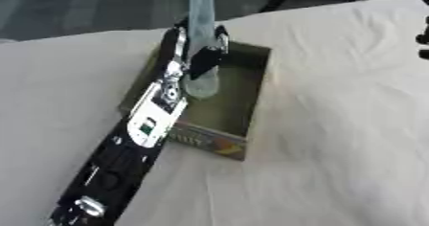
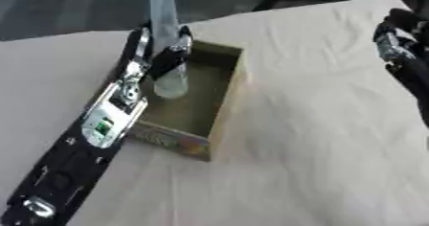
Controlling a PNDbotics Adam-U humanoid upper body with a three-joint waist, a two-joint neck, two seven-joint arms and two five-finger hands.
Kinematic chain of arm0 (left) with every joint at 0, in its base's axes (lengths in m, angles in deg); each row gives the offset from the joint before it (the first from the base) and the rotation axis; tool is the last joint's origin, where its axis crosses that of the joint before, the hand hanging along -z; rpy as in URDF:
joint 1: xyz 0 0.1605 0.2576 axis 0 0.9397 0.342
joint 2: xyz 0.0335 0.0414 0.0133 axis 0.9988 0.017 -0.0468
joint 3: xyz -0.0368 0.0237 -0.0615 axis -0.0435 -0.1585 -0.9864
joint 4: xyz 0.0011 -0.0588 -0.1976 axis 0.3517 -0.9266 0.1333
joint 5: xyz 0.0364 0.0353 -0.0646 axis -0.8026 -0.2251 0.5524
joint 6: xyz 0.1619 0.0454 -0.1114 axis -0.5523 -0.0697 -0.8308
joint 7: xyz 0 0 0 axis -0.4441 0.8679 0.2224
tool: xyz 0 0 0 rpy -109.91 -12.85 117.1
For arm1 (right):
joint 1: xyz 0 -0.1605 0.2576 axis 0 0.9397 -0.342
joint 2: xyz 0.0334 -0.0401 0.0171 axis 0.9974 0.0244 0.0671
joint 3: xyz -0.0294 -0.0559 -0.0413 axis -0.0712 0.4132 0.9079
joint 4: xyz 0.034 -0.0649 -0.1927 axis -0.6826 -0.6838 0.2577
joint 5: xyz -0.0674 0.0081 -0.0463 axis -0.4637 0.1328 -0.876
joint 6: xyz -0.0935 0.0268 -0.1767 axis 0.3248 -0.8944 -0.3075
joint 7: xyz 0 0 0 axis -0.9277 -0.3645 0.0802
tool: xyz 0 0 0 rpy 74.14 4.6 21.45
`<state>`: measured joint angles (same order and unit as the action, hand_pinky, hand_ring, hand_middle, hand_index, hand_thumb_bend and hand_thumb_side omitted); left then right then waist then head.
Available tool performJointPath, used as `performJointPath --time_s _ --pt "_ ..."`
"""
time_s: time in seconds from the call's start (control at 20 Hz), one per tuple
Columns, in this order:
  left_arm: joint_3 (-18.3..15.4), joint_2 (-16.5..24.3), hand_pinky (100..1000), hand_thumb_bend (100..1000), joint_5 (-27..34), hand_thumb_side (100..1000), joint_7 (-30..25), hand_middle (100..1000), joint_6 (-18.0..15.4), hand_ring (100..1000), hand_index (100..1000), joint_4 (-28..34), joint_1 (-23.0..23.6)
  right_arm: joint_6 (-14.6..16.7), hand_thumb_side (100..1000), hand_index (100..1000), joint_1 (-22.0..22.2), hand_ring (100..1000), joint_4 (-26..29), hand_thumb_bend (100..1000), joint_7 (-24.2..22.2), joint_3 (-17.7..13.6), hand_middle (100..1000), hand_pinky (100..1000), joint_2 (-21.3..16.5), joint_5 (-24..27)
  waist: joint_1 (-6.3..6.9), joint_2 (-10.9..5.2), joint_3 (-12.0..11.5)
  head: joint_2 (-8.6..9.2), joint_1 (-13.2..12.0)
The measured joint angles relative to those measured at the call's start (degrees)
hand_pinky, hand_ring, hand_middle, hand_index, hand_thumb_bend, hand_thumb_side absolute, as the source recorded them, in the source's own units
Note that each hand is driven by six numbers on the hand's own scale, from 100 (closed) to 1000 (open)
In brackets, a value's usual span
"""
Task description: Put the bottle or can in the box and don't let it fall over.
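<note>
Gripping bottle (image 1: 200, 38) over box (image 1: 255, 100) (right hand (image 2: 394, 40) visible)

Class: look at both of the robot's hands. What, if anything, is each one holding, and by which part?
The left hand grips the clear bottle around its lower body, above the box. The right hand at the right edge holds nothing visible.

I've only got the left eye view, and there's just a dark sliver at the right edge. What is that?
Observer: The robot's right arm. The right eye view shows more of it, black and silver, over the white cloth and apart from the box.
Operator: Anything against the box's right side?
Observer: That view shows the wall's outer face, with only cloth beside it.
Operator: And the bottle?
Observer: From that eye, the bottle has its base inside the box, nearer the left wall. The left hand is curled round it.
</note>
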<state>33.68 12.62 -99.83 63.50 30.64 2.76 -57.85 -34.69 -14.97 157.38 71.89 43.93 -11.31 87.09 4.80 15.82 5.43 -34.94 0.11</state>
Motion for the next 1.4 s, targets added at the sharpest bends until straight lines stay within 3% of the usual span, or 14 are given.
performJointPath --time_s 0.25,0.45,0.6,0.75,0.8,0.85,0.95,1.0,1.1,1.15,1.25,1.4 --pt "-0.39 0.51 1000 105 -4.46 794 -4.9 782 1.31 854 970 -0.47 1.17 0.16 541 919 0.37 867 0.0 100 0.26 -0.15 904 873 0.21 0.23 -0.17 -0.53 -0.4 -0.19 0.59" --pt "-0.65 2.02 1000 100 -6.64 765 -9.09 785 2.31 852 1000 1.35 2.23 0.32 540 919 0.81 867 0.0 100 0.45 -0.34 904 873 0.21 0.25 -0.24 -0.85 -0.94 -0.24 1.12" --pt "-1.36 3.15 1000 100 -6.77 638 -11.16 781 3.11 851 996 4.02 3.42 0.35 541 919 1.13 867 -0.01 100 0.66 -0.42 904 873 0.2 0.26 -0.24 -0.94 -1.31 -0.25 1.57" --pt "-1.94 4.44 1000 100 -5.41 558 -12.25 874 3.89 913 1000 6.89 4.74 0.38 541 919 1.5 867 -0.02 100 0.9 -0.69 904 872 0.2 0.26 -0.24 -1.23 -1.63 -0.26 1.98" --pt "-1.94 4.77 1000 100 -4.63 645 -12.82 898 3.94 936 1000 7.56 5.05 0.4 541 919 1.51 867 -0.02 100 0.95 -0.7 904 872 0.2 0.27 -0.24 -1.31 -1.64 -0.26 2.05" --pt "-1.76 5.01 1000 134 -3.83 809 -13.5 877 3.75 928 1000 8.08 5.25 0.41 540 919 1.51 867 -0.02 100 0.97 -0.7 904 872 0.2 0.27 -0.24 -1.32 -1.64 -0.26 2.07" --pt "-1.25 5.1 1000 589 -2.46 1000 -15.11 829 2.93 897 1000 8.37 5.58 0.42 540 919 1.51 867 -0.02 100 0.98 -0.7 904 872 0.2 0.34 -0.29 -1.32 -1.64 -0.26 2.08" --pt "-1.28 5.14 1000 629 -2.07 1000 -15.78 825 2.65 888 1000 8.32 5.59 0.42 540 919 1.51 867 -0.02 100 0.98 -0.7 904 872 0.2 0.42 -0.33 -1.32 -1.64 -0.26 2.09" --pt "-1.91 5.62 1000 274 -2.19 1000 -16.08 834 2.91 882 1000 8.02 5.56 0.43 540 919 1.5 867 -0.02 100 1.0 -0.7 904 871 0.2 0.53 -0.35 -1.32 -1.62 -0.26 2.09" --pt "-2.37 5.79 1000 199 -2.68 1000 -15.72 847 3.41 892 1000 7.97 5.56 0.45 540 919 1.49 867 -0.02 100 1.02 -0.7 904 871 0.2 0.61 -0.36 -1.32 -1.62 -0.26 2.09" --pt "-2.65 6.08 1000 133 -4.1 958 -14.58 874 4.52 915 1000 8.1 5.55 0.51 541 919 1.49 867 -0.02 100 1.1 -0.71 904 871 0.2 0.71 -0.36 -1.32 -1.63 -0.26 2.09" --pt "-2.1 6.07 1000 153 -5.46 924 -14.36 839 4.35 894 1000 8.75 5.63 0.59 542 919 1.49 866 -0.02 100 1.23 -0.73 904 870 0.2 0.72 -0.34 -1.32 -1.89 -0.26 2.17"
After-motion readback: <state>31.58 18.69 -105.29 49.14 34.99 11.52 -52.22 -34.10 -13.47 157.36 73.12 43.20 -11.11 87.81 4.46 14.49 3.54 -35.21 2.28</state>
